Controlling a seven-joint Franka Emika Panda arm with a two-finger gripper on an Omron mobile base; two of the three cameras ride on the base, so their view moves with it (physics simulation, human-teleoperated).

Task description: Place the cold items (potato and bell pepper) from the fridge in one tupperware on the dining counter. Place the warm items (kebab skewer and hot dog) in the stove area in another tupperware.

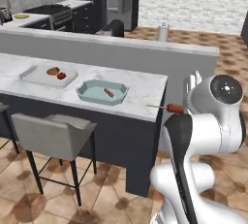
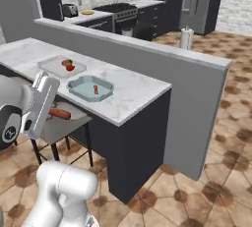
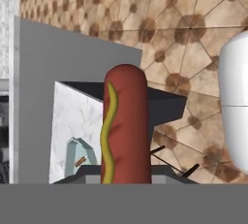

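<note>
My arm [image 1: 203, 136]: glossy white rounded shells, bulbous at the joints. A black band ran lengthwise down one link. One joint carried a dark round cap with a pale centre mark, at two o'clock in the left base view. My hand housing [image 2: 42, 104] was a pale grey-white block.

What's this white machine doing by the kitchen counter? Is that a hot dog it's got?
Yes. The white arm's pincer is shut on a hot dog with a mustard stripe, held beside the end of the marble dining counter. On the counter, the teal octagonal container already holds a small kebab skewer, and the flat whitish tray holds the brown potato and the red bell pepper. The hot dog is not yet in the teal container.
</note>
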